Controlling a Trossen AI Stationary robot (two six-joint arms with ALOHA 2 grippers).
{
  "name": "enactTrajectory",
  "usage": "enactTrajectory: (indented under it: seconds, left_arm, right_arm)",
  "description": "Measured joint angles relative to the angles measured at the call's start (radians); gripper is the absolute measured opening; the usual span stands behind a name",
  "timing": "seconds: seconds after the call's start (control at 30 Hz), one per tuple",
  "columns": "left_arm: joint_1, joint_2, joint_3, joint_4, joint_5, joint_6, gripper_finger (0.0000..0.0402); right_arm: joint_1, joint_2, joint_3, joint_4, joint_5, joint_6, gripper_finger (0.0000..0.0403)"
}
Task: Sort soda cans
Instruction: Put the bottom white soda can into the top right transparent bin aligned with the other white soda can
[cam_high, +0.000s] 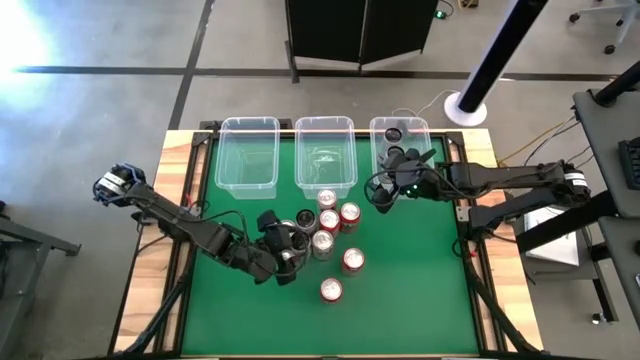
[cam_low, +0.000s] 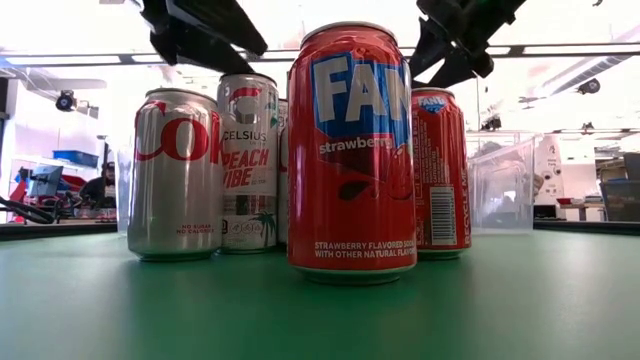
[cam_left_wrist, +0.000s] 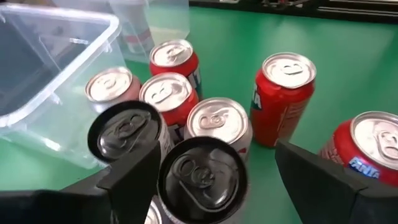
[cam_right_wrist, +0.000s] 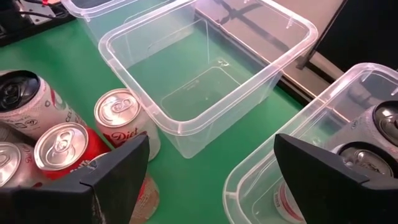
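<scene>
Jaws: both sets spread wide, gripping nothing.

Left gripper: low over the near-left edge of the can cluster on the green surface. In its wrist view the jaws stand apart on either side of a black-topped can, not touching it; a second black-topped can stands just beside that one.

Left bin: clear plastic, at the far edge of the surface, nothing visible inside.

Middle bin: clear plastic, beside the left bin, nothing visible inside; seen close in the right wrist view.

Can cluster: upright cans packed close together in front of the middle bin, silver tops up. Red cans at the right side of the group; one red can stands slightly apart, and another stands alone nearest the front edge. The low view shows this front one as a red strawberry Fanta can, with a silver Diet Coke can and a Celsius can behind it.

Right bin: clear plastic, holding dark-topped cans upright.

Right gripper: raised just in front of the right bin's near-left corner, between that bin and the cluster, jaws apart.
</scene>
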Motion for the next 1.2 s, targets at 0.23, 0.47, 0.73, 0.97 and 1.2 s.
enactTrajectory:
  seconds: [0.23,0.47,0.73,0.97,1.2]
  left_arm:
    - [0.026,0.000,-0.023,-0.003,0.039,-0.028,0.0302]
    - [0.034,0.001,-0.060,0.012,0.092,-0.021,0.0302]
    - [0.035,0.008,-0.065,0.066,0.091,0.097,0.0278]
    - [0.045,0.065,-0.062,0.117,0.103,0.152,0.0262]
    - [0.054,0.067,-0.050,0.102,0.131,0.154,0.0274]
  right_arm:
    - [0.008,0.000,0.000,0.000,-0.001,0.007,0.0348]
    - [0.008,0.000,0.000,0.000,-0.002,0.015,0.0342]
    - [0.008,0.000,0.000,-0.001,-0.004,0.027,0.0337]
    - [0.008,-0.001,0.000,-0.001,-0.009,0.028,0.0345]
    - [0.011,-0.001,0.000,-0.002,-0.010,0.027,0.0336]
